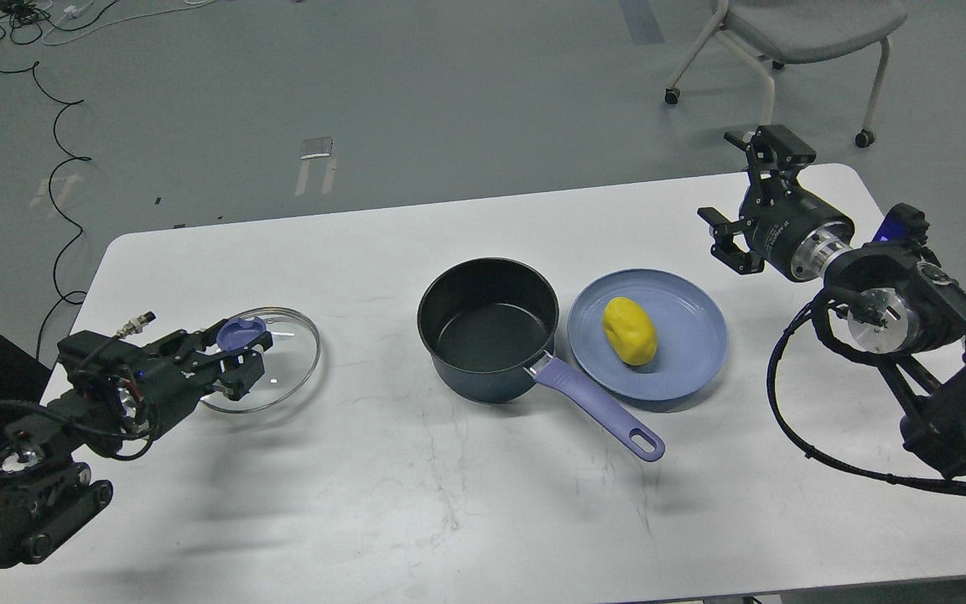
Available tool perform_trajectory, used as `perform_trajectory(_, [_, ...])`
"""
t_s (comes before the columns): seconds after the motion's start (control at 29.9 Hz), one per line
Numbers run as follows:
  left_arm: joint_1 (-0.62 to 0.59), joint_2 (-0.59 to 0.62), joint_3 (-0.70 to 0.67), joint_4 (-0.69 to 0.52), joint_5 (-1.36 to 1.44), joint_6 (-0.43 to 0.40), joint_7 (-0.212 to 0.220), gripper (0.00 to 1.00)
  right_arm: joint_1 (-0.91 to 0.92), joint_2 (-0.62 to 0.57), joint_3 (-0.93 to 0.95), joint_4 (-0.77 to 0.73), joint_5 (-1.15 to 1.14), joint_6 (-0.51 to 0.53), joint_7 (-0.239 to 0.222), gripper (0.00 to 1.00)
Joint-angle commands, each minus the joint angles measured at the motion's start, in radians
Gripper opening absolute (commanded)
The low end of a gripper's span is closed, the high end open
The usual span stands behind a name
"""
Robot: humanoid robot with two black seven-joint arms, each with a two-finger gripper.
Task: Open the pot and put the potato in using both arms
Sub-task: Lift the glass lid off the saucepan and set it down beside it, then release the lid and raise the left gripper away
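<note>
- A white table (282, 520) with rounded corners is filling the lower part of the view.
- A grey floor (449, 84) is stretching out behind it.
- A grey chair (802, 33) on castors is standing at the top right.
- Black cables (59, 159) are trailing across the floor at the left.
- Soft overhead light is casting faint shadows.

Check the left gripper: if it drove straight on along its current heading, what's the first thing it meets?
The left gripper points right across the table, at the purple knob of the glass lid. That knob comes first; it looks already at or between the fingers. Farther along that line sits the pot, though depth is unclear.
</note>
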Motion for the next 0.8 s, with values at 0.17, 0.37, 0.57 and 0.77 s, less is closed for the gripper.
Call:
perform_trajectory(0.17, [0.041,-0.005,0.0,0.003,0.0,0.0,0.0,0.5,0.0,-0.002,-0.001,0.0,0.0,-0.001,0.0,1.0])
perform_trajectory(0.37, [0.045,-0.005,0.0,0.005,-0.016,-0.001,0.0,0.82,0.0,0.0,-0.001,0.0,0.0,-0.001,0.0,1.0])
perform_trajectory(0.57, [0.031,-0.004,-0.002,0.011,-0.049,-0.012,0.0,0.98,0.002,0.0,0.0,0.0,0.0,0.0,0.001,1.0])
perform_trajectory(0.77, [-0.053,0.034,-0.008,-0.082,-0.253,-0.116,0.0,0.98,0.014,-0.009,-0.036,0.006,-0.027,0.002,0.004,1.0])
